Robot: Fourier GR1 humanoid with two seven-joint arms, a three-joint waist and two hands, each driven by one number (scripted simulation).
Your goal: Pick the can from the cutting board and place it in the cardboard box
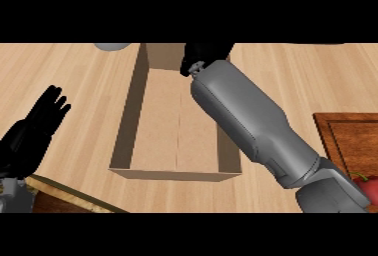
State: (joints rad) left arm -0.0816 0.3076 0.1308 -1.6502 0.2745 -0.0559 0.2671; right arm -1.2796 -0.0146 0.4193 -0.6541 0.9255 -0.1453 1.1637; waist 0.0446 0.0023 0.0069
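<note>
— Where's the right hand [205,54]?
— Over the cardboard box's [177,172] far end; its fingers can't be made out, nor the can.
— The left hand [33,131]?
— Fingers straight, spread, above the tabletop [81,75] left of the box.

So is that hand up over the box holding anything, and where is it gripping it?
It cannot be told. The right hand is over the far end of the cardboard box, cut off at the view's top edge, and no can shows. The left hand rests open, holding nothing.

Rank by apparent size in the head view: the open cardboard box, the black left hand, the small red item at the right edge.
1. Open cardboard box
2. Black left hand, though nearer the camera
3. Small red item
</note>
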